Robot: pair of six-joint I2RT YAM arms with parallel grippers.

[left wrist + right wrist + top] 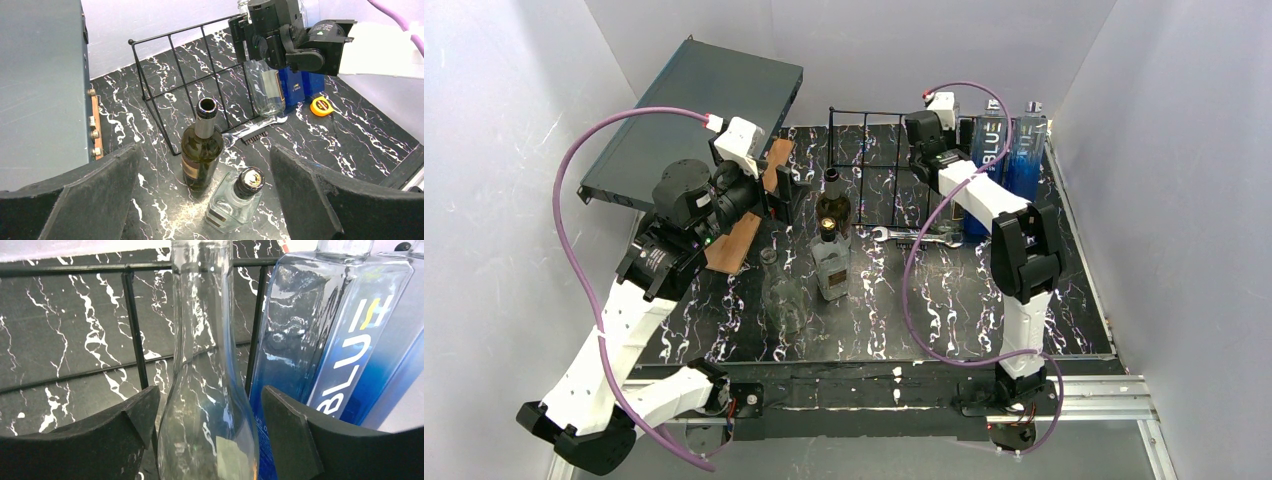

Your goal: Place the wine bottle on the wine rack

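Note:
A dark green wine bottle (pixel 832 200) stands upright and uncorked in front of the black wire wine rack (pixel 869 160). My left gripper (pixel 784 187) is open and empty just left of it. In the left wrist view the bottle (pixel 200 160) stands beyond the spread fingers (pixel 95 200), with the rack (pixel 200 75) behind it. My right gripper (pixel 927 140) is at the rack's right end, open around the neck and shoulder of a clear glass bottle (pixel 207 370). A gap shows on the right side, and the left finger (pixel 130 420) is close to the glass. That bottle also shows in the left wrist view (pixel 267 90).
A square clear bottle with a dark cap (pixel 831 262) stands just in front of the wine bottle. Two tall blue bottles (pixel 1009 150) stand at the back right. A big dark grey flat box (pixel 689 110) leans at the back left over a wooden board (pixel 742 235). A wrench (pixel 914 236) and an orange tape measure (pixel 320 106) lie on the mat.

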